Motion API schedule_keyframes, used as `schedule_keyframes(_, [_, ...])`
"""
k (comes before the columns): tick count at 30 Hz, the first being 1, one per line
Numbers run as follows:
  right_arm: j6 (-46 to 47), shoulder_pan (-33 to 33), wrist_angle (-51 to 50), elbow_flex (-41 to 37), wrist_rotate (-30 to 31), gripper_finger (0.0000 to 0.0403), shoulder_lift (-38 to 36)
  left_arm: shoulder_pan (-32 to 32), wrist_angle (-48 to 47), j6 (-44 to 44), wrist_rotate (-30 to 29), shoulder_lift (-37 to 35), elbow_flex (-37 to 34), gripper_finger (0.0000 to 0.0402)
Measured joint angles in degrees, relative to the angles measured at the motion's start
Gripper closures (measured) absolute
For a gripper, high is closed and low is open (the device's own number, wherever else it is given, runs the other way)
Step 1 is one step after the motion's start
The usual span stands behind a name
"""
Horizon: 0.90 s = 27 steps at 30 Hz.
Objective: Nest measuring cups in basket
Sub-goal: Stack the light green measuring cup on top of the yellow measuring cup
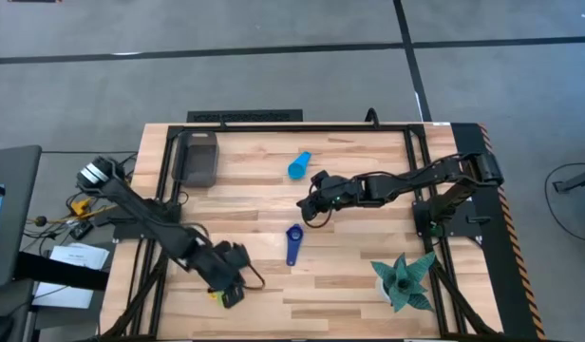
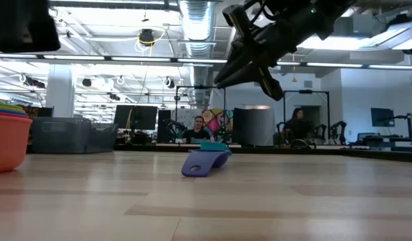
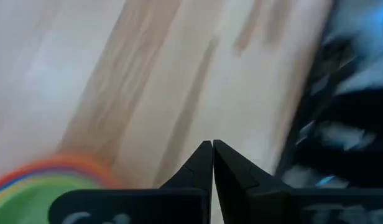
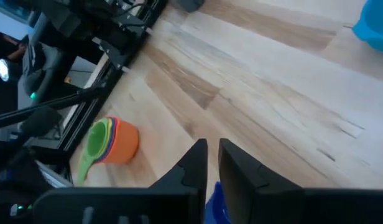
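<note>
right gripper (image 1: 305, 211) hangs nearly closed and empty above the dark blue cup (image 1: 292, 244), likely lining up a pick; left gripper (image 3: 212, 149) is pinched closed by the nested stack (image 4: 107, 144); basket (image 1: 199, 158) stands well apart

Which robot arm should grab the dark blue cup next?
Probably the right. The right hand hangs over the table's middle near the dark blue cup; the left hand sits at the near edge by the nested cups.

Left end effector (image 3: 212, 163) pinched closed, raised; right end effector (image 4: 212, 163) seemingly nearly closed, raised.
</note>
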Motion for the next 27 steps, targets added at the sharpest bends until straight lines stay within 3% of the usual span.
schedule_keyframes(4, [-0.1,-0.1,-0.3,0.0,0.0,0.0349,0.0,0.0,-10.4,3.0,2.2,6.7,5.9,0.0401])
schedule_keyframes(10, [-0.1,-0.1,-0.4,0.0,0.0,0.0357,0.0,0.0,-11.8,5.0,5.0,12.1,9.7,0.0401])
schedule_keyframes(19, [-0.1,-0.1,-0.4,0.0,-0.1,0.0368,0.0,-1.5,-22.3,2.3,9.5,12.7,9.9,0.0401])
schedule_keyframes(27, [0.0,-0.1,-0.4,0.0,-0.2,0.0375,0.0,-2.8,-22.6,-0.4,12.0,12.3,9.9,0.0401])
